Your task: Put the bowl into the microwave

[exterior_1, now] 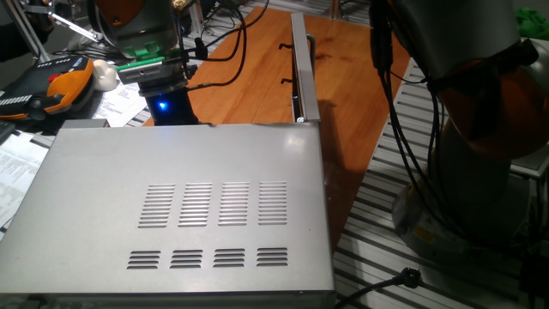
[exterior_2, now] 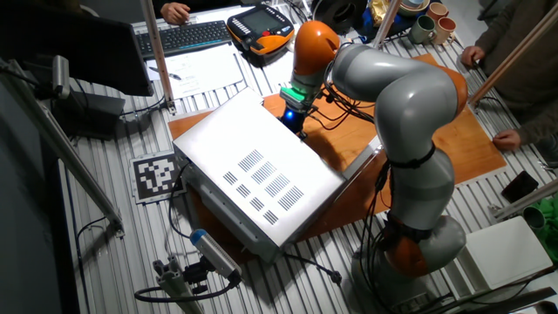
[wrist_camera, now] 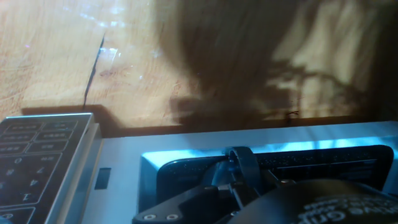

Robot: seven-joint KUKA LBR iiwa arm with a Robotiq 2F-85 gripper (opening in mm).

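The microwave [exterior_1: 180, 206] is a large silver-grey box with vent slots on its flat top; it also shows in the other fixed view [exterior_2: 253, 174]. Its door [exterior_1: 299, 69] stands open, swung out over the wooden board. My gripper's hand [exterior_1: 163, 86], lit blue, hangs just beyond the microwave's front edge, with the fingers hidden behind it. In the hand view the dark finger mechanism [wrist_camera: 237, 177] sits over the microwave's front next to the keypad [wrist_camera: 37, 155]. The jaws stand nearly closed, most likely on something between them. The bowl is not in view in any frame.
The wooden board [exterior_1: 249, 60] lies under and in front of the microwave. An orange teach pendant [exterior_1: 64, 86], a white lump [exterior_1: 105, 75] and papers lie at the left. Mugs [exterior_2: 427, 26] stand at the far right. People's hands [exterior_2: 506, 139] rest near the board's edge.
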